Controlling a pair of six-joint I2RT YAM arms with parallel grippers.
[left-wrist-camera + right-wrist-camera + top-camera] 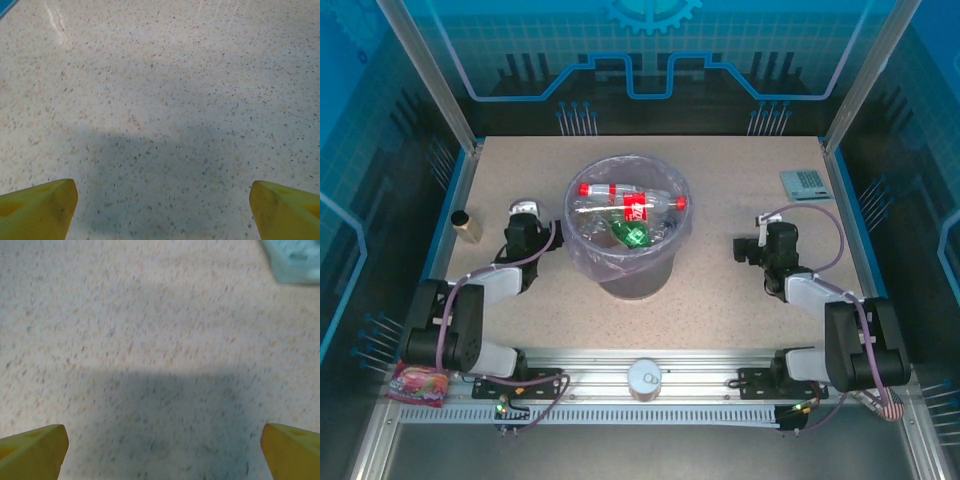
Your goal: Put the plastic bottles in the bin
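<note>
The plastic bottles [630, 200] lie together inside the bin [632, 283], which stands in the middle of the table [720, 310], so to my judgement the task is near its end or already done. If you must take one again, expect it to be very light, with thin walls that give way under a hard squeeze, and smooth and round, so it can slip. I think the best hold is across the body at the label, or at the neck just under the cap. The bag lining the bin is soft and may catch on a finger. The left gripper [525, 212] is just beside the bin on its left, its yellow fingers [40, 210] wide apart with bare table between them. The right gripper [750, 246] is well apart from the bin on the other side, its fingers [292, 452] also spread and holding nothing. You have open room in front of both arms. Mind the small amber jar [467, 226] near the left edge, the pale blue device [807, 184] at the far right, and the tin can [645, 378] on the near rail.
</note>
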